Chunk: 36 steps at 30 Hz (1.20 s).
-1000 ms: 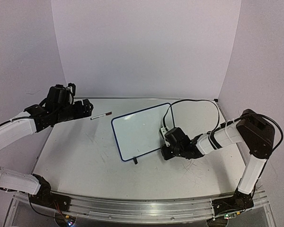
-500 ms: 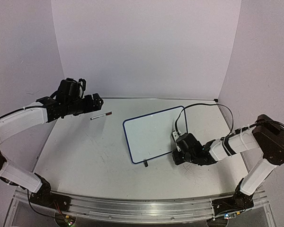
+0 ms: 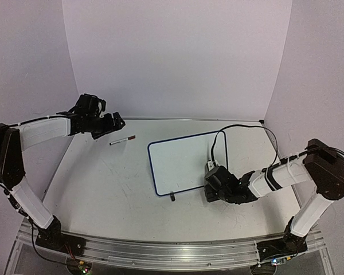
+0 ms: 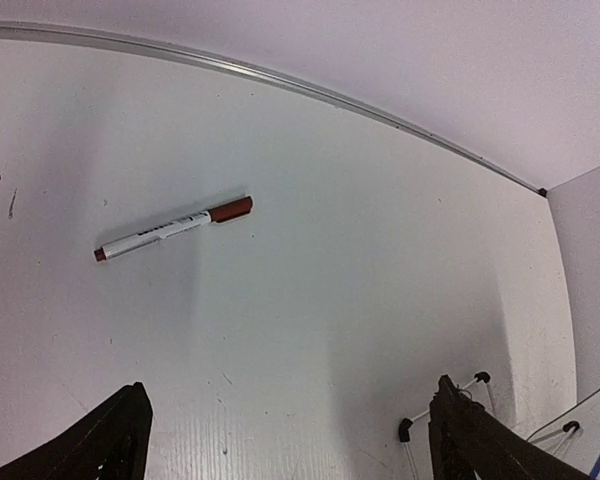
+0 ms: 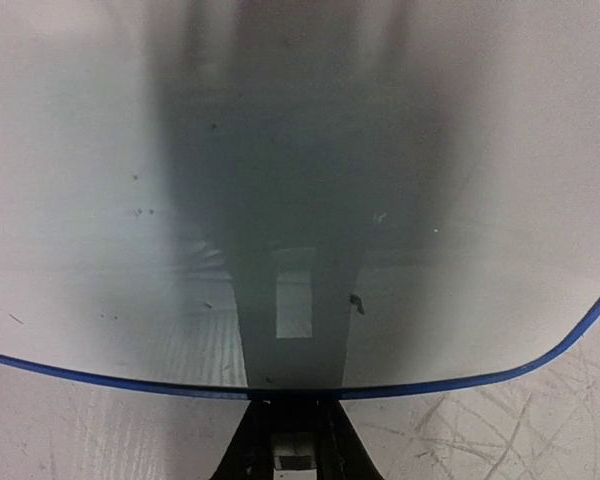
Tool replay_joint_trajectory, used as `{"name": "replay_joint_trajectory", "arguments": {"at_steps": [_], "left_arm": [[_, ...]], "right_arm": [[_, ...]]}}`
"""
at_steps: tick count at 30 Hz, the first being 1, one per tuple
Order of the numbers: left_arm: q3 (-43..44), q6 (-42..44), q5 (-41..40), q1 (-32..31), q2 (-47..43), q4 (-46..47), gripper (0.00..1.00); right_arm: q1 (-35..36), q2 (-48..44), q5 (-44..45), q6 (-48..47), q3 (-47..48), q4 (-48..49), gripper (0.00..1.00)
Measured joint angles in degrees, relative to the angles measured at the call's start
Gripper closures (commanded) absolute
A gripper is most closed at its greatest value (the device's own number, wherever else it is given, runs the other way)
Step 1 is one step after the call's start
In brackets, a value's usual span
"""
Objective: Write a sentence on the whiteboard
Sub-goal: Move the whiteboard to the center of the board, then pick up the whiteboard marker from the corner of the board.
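The whiteboard (image 3: 180, 163) has shifted slightly: blank, blue-rimmed, right hand (image 3: 211, 179) clenched on its edge; left hand (image 3: 117, 121) released.

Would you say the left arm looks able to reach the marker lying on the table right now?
Probably yes: the left pincer is open near the marker, with only bare table between them; the whiteboard sits well aside.

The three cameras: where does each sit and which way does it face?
Top external: above and behind the bases, looking down on the table; both arms show.
Left wrist: looks down at the marker past the open left gripper.
Right wrist: looks low across the whiteboard; the right gripper clamps its rim.
Shared: top view also shows marker and whiteboard.
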Motion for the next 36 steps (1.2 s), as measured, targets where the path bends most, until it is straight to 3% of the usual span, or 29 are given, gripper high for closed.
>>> {"name": "replay_joint_trajectory", "arguments": {"at_steps": [3,6,14,18,22,24,30,36], "left_arm": [[3.9,0.9,3.0,3.1,6.1,-0.4,0.04],[8.3,2.5,4.6,5.3,12.6,-1.0,0.09],[24.7,13.0,4.9,6.7,30.5,-8.7,0.08],[34.2,20.5,5.3,6.7,37.7,-13.3,0.06],[42.3,28.7,5.8,6.7,43.5,-16.9,0.08],[43.8,32.3,5.8,6.7,45.1,-18.2,0.11],[45.2,40.1,5.4,6.4,48.0,-20.6,0.20],[46.9,44.3,1.5,4.5,49.2,-20.7,0.46]], "right_arm": [[0.3,0.8,0.3,1.2,0.9,-0.4,0.97],[0.6,2.0,0.4,1.7,1.9,-0.6,0.81],[0.7,2.0,-0.8,1.5,2.6,-0.2,0.42],[0.7,-3.6,-2.9,0.0,0.4,0.8,0.29],[0.7,-11.9,-5.8,-0.4,-3.0,1.7,0.21],[0.7,-15.5,-7.0,-0.7,-4.9,2.0,0.03],[0.7,-24.8,-7.9,-2.4,-7.1,0.3,0.02],[0.7,-32.4,-4.9,-4.5,-4.2,-1.3,0.02]]}}
